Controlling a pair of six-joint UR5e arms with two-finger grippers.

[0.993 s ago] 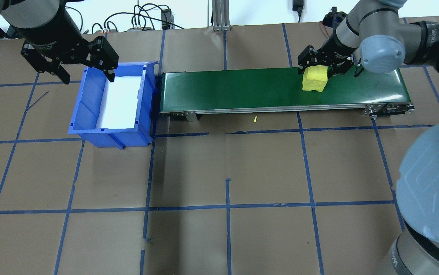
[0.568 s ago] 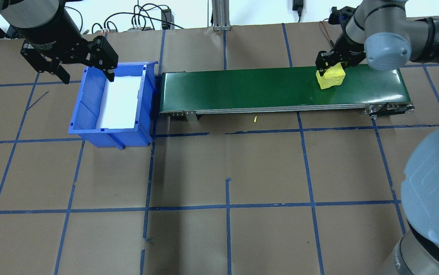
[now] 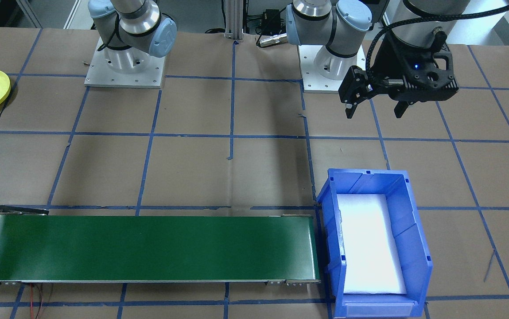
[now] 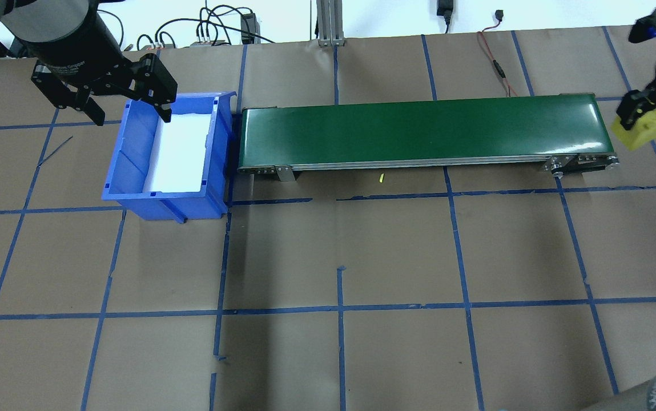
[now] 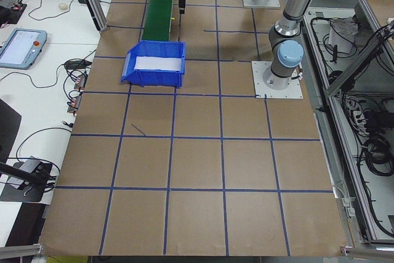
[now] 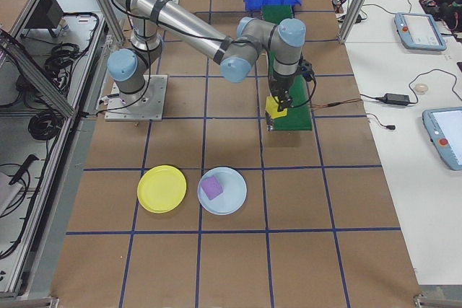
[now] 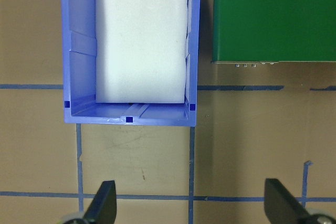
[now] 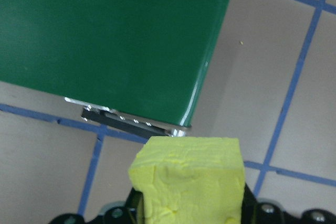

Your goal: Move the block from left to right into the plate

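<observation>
The right gripper (image 4: 642, 117) has its jaws clenched on the yellow foam block (image 4: 643, 128) and carries it in the air just past the right-hand end of the green conveyor belt (image 4: 425, 132), off the belt and above the brown paper-covered worktop (image 4: 396, 251); from its own wrist camera the block fills the bottom of the picture with the belt's end roller just beyond it. So the pick-up looks done and the carry is under way, but the delivery is all still ahead, I'd say: in the view from the robot's right end, two plates lie on the worktop well apart from the belt, a yellow plate (image 6: 162, 189) with nothing on it and, just beside it, a light blue plate (image 6: 222, 190) that already holds a purple block (image 6: 212, 186). My guess is the yellow block belongs on the matching yellow plate, though nothing here settles which one is meant. What remains, then, is to swing the block over toward the plates, lower it and let go. The left gripper (image 4: 105, 97) hangs with its jaws released and holding nothing, high up by the near right corner of the blue storage bin (image 4: 133, 171), whose floor shows only a white foam liner (image 4: 179, 151); it seems to have no part in what is left
</observation>
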